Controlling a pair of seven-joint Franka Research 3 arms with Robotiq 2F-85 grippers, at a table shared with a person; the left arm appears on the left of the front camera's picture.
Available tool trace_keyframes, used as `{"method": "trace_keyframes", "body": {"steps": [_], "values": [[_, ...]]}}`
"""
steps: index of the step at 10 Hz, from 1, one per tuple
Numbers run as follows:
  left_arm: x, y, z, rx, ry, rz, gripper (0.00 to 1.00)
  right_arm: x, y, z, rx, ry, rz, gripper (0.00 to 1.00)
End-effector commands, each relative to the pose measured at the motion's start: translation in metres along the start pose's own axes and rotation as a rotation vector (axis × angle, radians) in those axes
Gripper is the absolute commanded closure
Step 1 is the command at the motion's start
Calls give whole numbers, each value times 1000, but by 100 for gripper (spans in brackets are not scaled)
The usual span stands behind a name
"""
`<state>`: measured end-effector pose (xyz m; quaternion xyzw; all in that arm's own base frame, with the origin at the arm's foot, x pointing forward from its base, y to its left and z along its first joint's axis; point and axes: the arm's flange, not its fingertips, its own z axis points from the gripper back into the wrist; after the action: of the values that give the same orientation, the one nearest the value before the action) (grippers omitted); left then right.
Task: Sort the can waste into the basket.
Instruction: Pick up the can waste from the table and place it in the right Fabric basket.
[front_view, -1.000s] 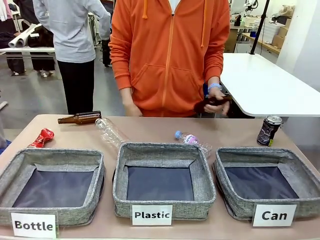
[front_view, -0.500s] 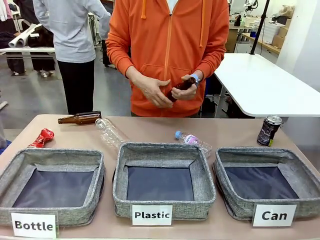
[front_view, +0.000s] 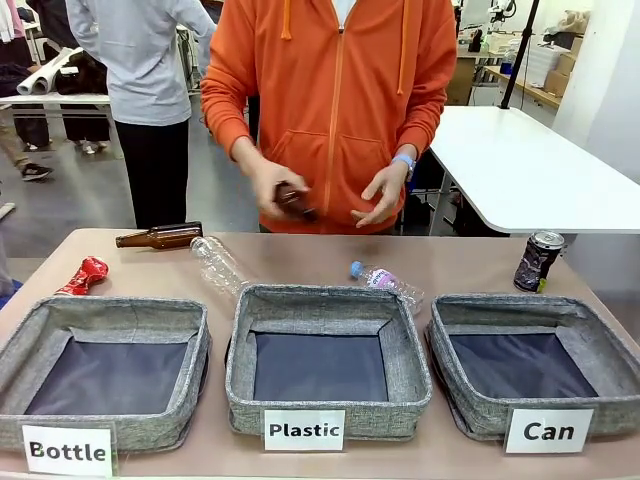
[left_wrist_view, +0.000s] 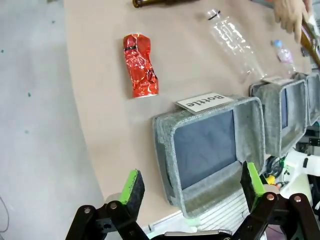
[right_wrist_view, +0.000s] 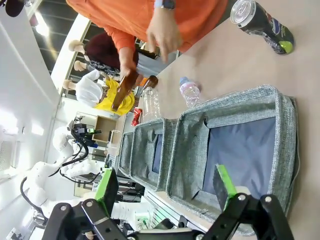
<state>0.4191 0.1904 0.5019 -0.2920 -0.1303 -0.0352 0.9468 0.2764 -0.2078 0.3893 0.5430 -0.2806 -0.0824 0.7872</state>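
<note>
The left tool and right tool gape empty — the standing dark can, at the desk's right edge behind the basket, is nearer the right.

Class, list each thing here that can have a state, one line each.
Crushed red metal can: lying on the table.
Dark printed metal can: standing on its base.
Grey woven fabric basket labelled Can: empty.
Brown glass bottle on the table: lying on its side.
Left gripper: open.
Right gripper: open.
</note>
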Motion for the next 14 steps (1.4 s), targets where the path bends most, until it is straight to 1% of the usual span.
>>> {"method": "trace_keyframes", "body": {"steps": [1, 2, 3, 4, 5, 6, 7, 8, 9, 10, 11, 12, 13, 14], "values": [[24, -4, -23, 46, 16, 36, 0, 3, -1, 0, 23, -19, 27, 0], [49, -5, -45, 94, -9, 119, 0, 3, -1, 0, 23, -19, 27, 0], [64, -5, -56, 89, 50, 125, 0, 3, -1, 0, 23, -19, 27, 0], [57, 2, -44, 15, 73, 98, 0, 3, -1, 0, 23, -19, 27, 0], [38, 18, -14, -81, 45, 73, 0, 3, -1, 0, 23, -19, 27, 0], [-11, 45, 22, -220, 18, 10, 0, 3, -1, 0, 23, -19, 27, 0], [-64, 63, 39, -295, -55, 7, 0, 3, -1, 0, 23, -19, 27, 0], [-114, 78, 45, -321, -128, 21, 0, 3, -1, 0, 23, -19, 27, 0], [-159, 93, 49, -349, -187, 0, 0, 3, -1, 0, 23, -19, 27, 0], [-204, 108, 47, -368, -271, 10, 0, 3, -1, 0, 23, -19, 27, 0], [-236, 122, 45, -384, -339, 36, 0, 3, -1, 0, 23, -19, 27, 0], [-223, 113, 41, -499, -455, 188, 0, 3, -1, 0, 23, -19, 27, 0], [-219, 112, 39, -429, -393, 190, 0, 3, -1, 0, 23, -19, 27, 0], [-200, 110, 40, -404, -358, 204, 0, 3, -1, 0, 23, -19, 27, 0]]}}
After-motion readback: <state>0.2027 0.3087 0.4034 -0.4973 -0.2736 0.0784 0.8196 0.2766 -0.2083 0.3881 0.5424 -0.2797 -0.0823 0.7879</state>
